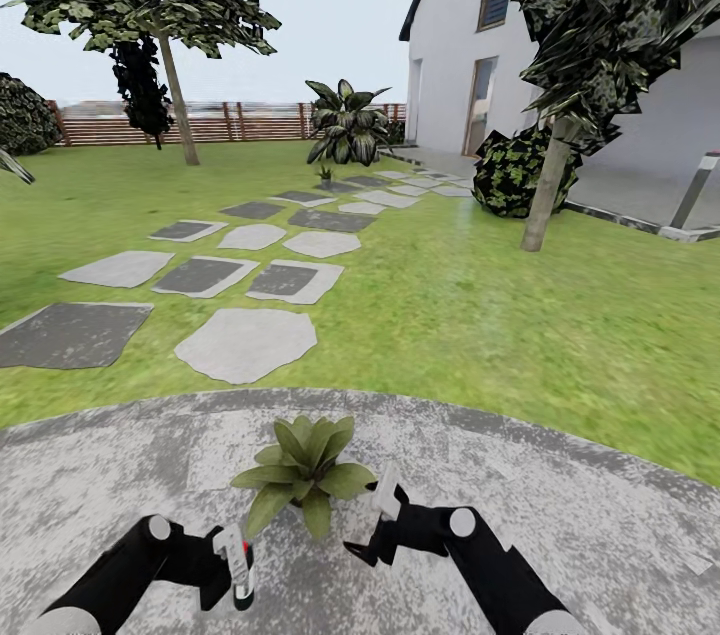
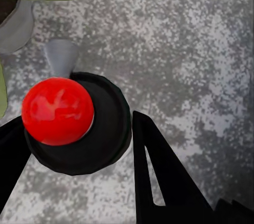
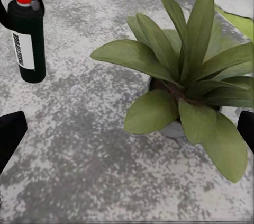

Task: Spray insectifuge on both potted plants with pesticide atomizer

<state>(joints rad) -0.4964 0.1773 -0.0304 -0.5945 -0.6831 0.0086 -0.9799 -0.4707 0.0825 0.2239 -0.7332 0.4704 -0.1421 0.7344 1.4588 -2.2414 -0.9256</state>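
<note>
— What is on your left side just now?

— My left gripper (image 1: 236, 570) is clamped on the pesticide atomizer (image 1: 238, 563), low over the patio (image 1: 600, 515) at the near left. From the left wrist I look straight down its top: a glossy red tip (image 2: 57, 110) on a round black body, a small grey nozzle (image 2: 61, 57) poking toward the plant. I judge I hold it upright so the nozzle faces the leaves.

— And in the middle?

— One potted plant (image 1: 305, 475) stands on the patio just between my two arms, near the patio's far edge. It is a low rosette of broad, pointed, matte green leaves in a tiny grey pot (image 3: 170, 128). The bottle is just beside it on the left, apart from the leaves, which looks to me like spraying range.

— The right side?

— My right gripper (image 1: 385, 520) hangs just right of the plant with its fingers apart and nothing between them. From its wrist I see the bottle's slim dark side and its white label strip (image 3: 23, 50).

— The ground?

— Speckled grey paving, rough-looking; beyond it lawn (image 1: 480, 315) and flat grey stepping stones (image 1: 245, 343). I can pick out the second plant.
</note>
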